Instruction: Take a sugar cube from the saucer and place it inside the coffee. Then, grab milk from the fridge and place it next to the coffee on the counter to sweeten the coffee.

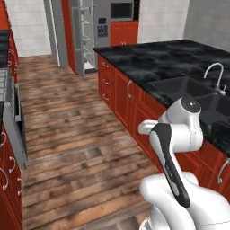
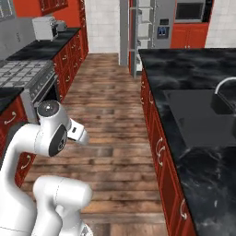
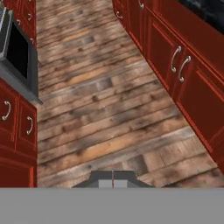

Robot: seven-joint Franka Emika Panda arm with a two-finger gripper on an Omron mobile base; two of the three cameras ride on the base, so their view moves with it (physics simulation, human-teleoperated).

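The gripper [image 3: 113, 183] hangs over the wooden floor [image 3: 100, 113], its two fingers pressed together on nothing. One black counter [image 1: 152, 58] with one sink [image 1: 188, 87] runs alongside; beyond, one fridge [image 1: 85, 36] stands with its door open.

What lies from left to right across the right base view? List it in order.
Stove → toaster oven → wooden floor → fridge → sink → faucet

Glossy black veined marble counter [image 1: 148, 58], matt worn wood plank floor [image 1: 76, 134], smooth red cabinets [image 1: 130, 103] with metal handles, brushed steel fridge [image 1: 83, 36].
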